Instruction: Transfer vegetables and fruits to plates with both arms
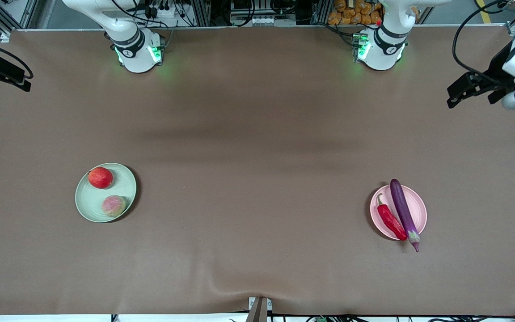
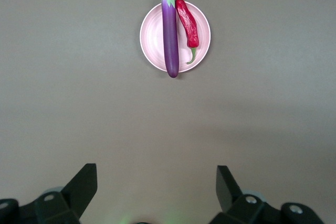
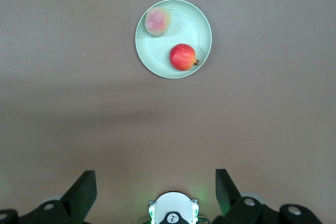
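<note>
While both arms are high with nothing held, left tool and right tool wide open, eggplant and chili lie lengthwise on the pink plate lower right, apple and peach on the green plate lower left.

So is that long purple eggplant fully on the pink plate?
Not fully. The eggplant lies across the pink plate beside the chili, both its ends overhanging the rim.
</note>
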Robot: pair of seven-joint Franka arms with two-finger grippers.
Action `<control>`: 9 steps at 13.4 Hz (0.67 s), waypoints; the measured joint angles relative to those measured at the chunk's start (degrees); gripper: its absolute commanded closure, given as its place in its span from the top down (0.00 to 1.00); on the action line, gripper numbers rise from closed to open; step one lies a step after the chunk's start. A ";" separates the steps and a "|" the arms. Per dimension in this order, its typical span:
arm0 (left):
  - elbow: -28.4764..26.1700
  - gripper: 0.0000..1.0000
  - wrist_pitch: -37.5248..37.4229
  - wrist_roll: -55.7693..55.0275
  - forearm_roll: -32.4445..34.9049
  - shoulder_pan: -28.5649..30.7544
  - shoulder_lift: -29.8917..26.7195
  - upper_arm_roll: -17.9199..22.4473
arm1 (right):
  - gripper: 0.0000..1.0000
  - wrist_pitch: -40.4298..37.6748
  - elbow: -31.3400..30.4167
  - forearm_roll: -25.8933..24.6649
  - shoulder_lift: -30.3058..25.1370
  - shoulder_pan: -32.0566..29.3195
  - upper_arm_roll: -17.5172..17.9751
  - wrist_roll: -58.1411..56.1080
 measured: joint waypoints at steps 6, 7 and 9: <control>1.82 1.00 -3.63 0.00 0.00 1.03 -1.40 0.19 | 1.00 0.56 0.00 0.00 0.00 0.10 0.03 0.00; 2.17 1.00 -4.07 0.00 0.00 1.16 -1.40 0.20 | 1.00 0.66 0.00 0.00 0.00 0.10 0.03 0.00; 2.38 1.00 -4.35 0.00 0.00 1.20 -1.40 0.21 | 1.00 0.66 -0.06 0.00 0.00 0.10 0.03 0.00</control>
